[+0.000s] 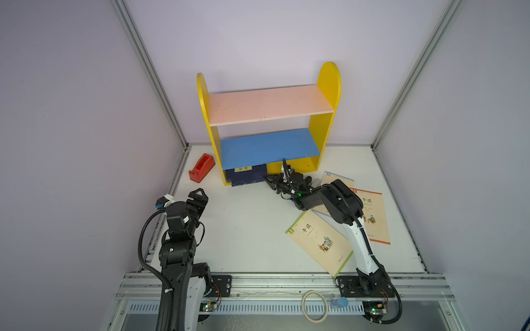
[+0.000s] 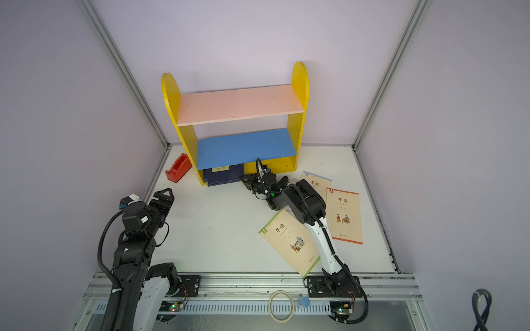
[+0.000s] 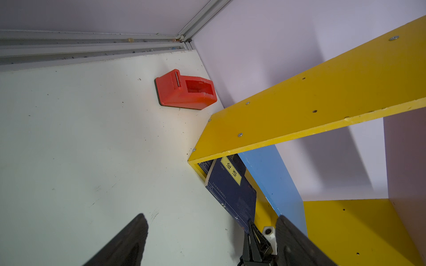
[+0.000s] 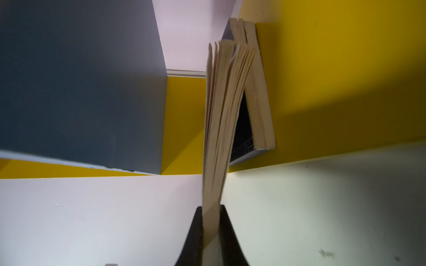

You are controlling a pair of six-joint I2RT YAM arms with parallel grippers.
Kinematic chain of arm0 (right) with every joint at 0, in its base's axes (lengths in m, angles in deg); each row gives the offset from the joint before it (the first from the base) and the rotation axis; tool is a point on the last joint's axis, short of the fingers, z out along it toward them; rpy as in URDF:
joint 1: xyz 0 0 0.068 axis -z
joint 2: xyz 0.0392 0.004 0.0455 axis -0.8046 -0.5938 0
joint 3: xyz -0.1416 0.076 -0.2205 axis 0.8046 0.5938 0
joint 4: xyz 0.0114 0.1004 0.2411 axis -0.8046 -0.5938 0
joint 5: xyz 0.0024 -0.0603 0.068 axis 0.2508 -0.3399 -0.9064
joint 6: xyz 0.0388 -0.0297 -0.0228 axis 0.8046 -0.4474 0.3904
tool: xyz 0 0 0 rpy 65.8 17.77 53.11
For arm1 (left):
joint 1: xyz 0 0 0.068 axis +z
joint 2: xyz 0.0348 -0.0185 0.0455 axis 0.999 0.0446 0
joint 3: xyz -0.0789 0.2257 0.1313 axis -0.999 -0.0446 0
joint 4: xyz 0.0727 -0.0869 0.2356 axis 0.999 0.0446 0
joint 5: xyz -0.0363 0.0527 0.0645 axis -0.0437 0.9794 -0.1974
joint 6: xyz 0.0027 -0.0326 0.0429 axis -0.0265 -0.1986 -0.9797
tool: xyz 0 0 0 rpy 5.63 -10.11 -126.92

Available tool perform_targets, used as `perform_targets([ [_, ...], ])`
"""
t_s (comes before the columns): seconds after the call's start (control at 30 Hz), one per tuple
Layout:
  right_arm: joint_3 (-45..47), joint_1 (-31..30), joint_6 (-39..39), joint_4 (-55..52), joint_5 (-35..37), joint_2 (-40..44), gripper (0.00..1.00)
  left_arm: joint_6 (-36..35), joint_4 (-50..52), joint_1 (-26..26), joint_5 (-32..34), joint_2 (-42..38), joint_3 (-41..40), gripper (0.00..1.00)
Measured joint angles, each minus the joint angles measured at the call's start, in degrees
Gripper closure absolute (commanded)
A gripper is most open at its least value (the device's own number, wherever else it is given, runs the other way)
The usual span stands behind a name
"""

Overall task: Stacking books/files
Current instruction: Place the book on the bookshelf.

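Jaws of right gripper (image 1: 268, 180) clamp a navy book (image 4: 221, 115); its fanned pages may snag on the stack (image 4: 260, 103). Left gripper (image 1: 198, 196) gapes.

Red tape dispenser (image 3: 185, 91), navy book (image 3: 230, 191) inside yellow shelf (image 3: 311, 103), left gripper (image 3: 211, 217) spread
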Motion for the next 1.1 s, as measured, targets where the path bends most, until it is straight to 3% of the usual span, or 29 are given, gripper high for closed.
perform_targets([
  [0.73, -14.6, -0.5, -2.5, -10.8, 0.5, -4.4, 1.00, 0.0, 0.0, 0.0, 0.0, -0.1, 0.0, 0.11],
  [1.1, -21.2, 0.4, -5.2, -16.9, -3.1, -7.8, 1.00, 0.0, 0.0, 0.0, -0.3, -0.1, 0.0, 0.11],
])
